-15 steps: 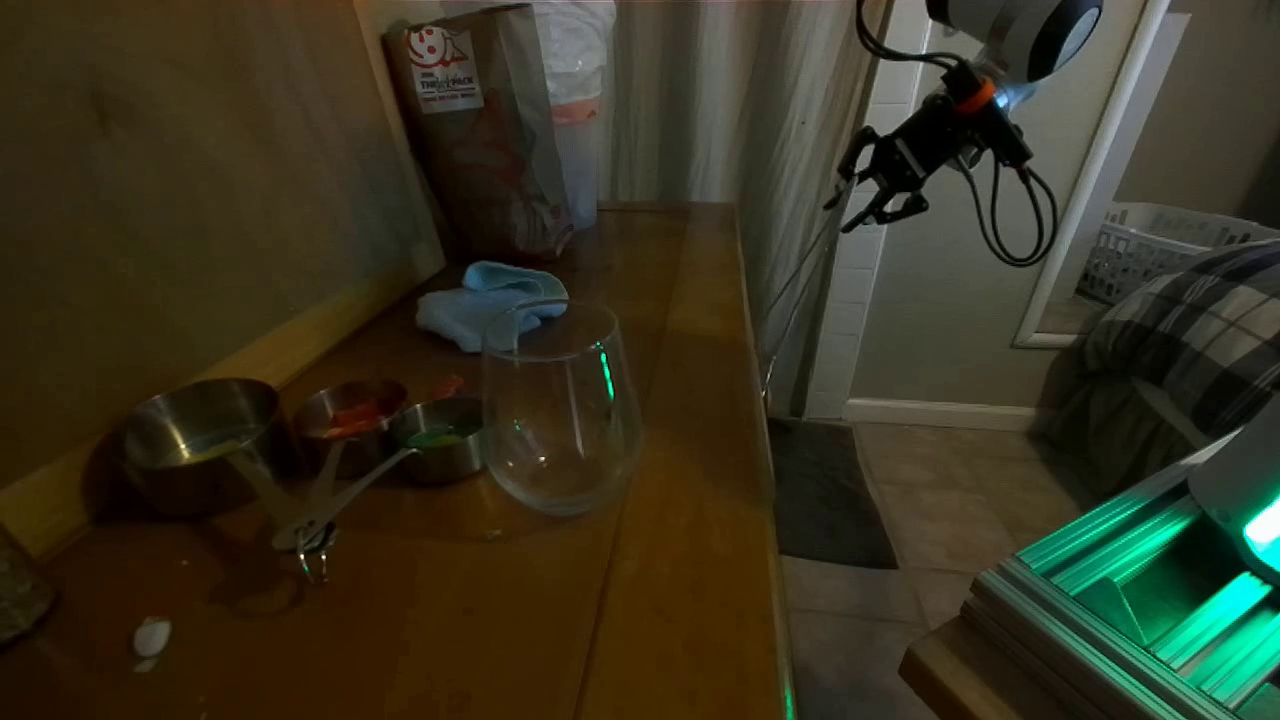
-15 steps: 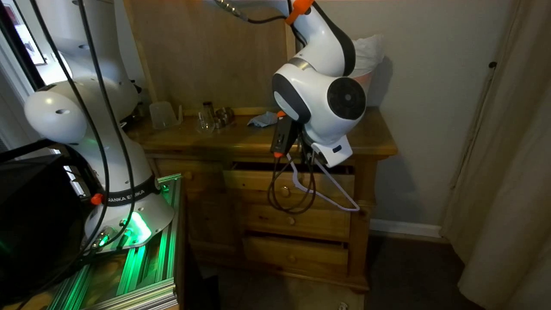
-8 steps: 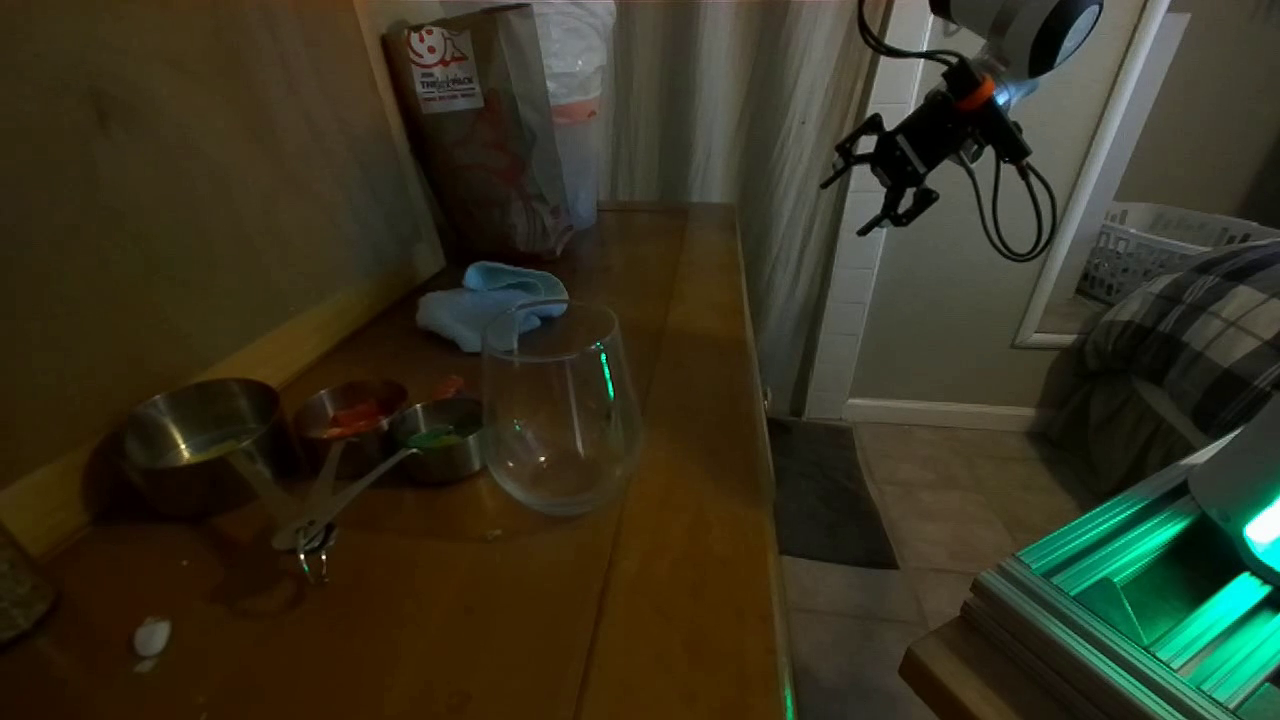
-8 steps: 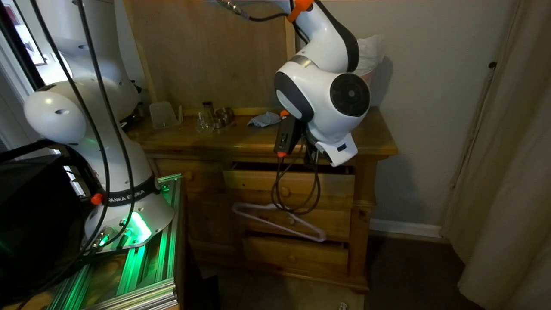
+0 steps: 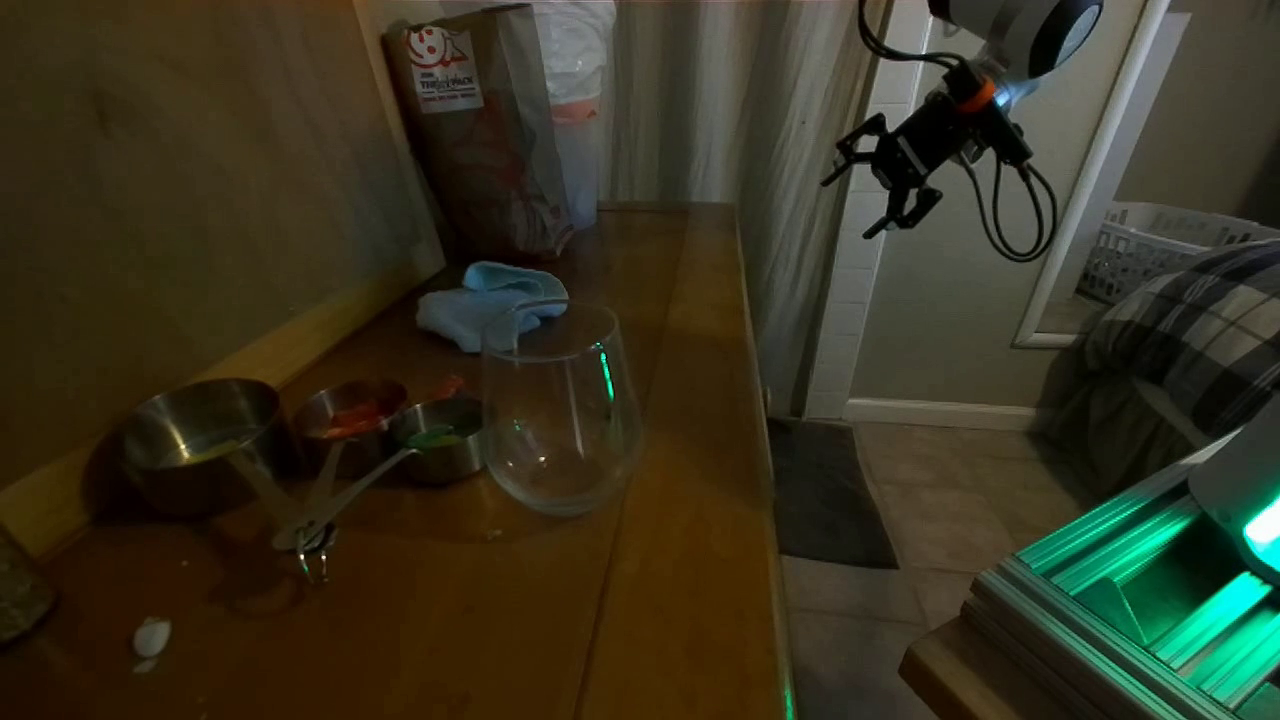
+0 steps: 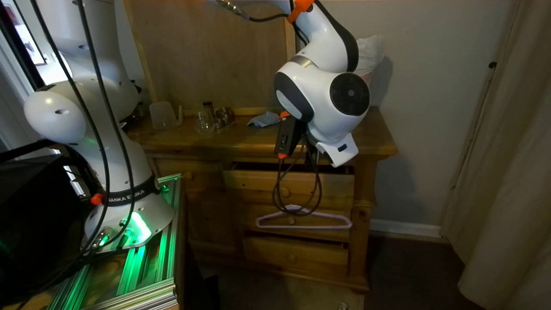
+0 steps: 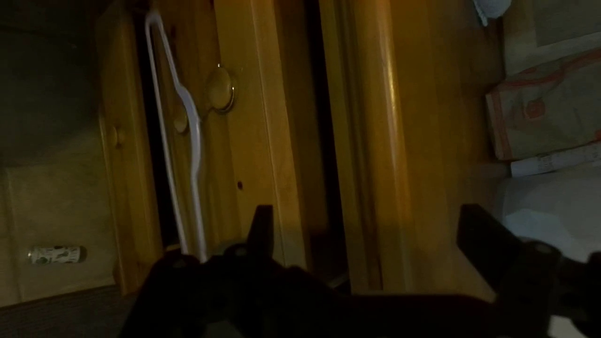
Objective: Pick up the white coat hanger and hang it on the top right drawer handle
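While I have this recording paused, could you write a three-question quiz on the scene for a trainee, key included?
1. Multiple choice: what does the white hanger hang from? (a) the bottom drawer's knob (b) the top right drawer's knob (c) the counter's edge
2. True or false: the gripper is open.
3. Fill in: in an exterior view, the folded cloth seen behind the clear glass is light ____.

Key: 1. b; 2. true; 3. blue.

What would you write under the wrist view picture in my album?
All hung up: a hanger dangles from a drawer knob, the open tool dark in the foreground.
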Available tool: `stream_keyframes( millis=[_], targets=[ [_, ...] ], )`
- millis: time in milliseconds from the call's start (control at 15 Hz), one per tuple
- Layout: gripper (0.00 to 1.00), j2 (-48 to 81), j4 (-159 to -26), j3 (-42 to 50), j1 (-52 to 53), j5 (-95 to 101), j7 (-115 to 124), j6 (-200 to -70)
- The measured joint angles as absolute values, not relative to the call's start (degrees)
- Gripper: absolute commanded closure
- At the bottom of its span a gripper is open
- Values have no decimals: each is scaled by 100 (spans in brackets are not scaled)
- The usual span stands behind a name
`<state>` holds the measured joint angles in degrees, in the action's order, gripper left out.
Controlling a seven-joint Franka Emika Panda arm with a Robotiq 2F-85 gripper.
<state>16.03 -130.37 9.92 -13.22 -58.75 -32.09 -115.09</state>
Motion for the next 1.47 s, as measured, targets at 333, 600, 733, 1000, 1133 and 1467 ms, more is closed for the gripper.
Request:
stream_keyframes(
  millis=[333,600,733,1000,1133,1467],
  targets=[
    [0,1602,-13225,968,-1269,-5514,-3661,-11624],
    [0,1558,-13526,916,-1214,-5193,-4223,-11954],
    [0,1490,-13701,858,-1164,-4993,-4626,-12150],
    [0,1198,-14090,724,-1093,-4667,-5509,-12188],
    [0,955,-14356,684,-1052,-4526,-5933,-12320],
    [0,210,-15157,662,-959,-4305,-6943,-12938]
  ],
)
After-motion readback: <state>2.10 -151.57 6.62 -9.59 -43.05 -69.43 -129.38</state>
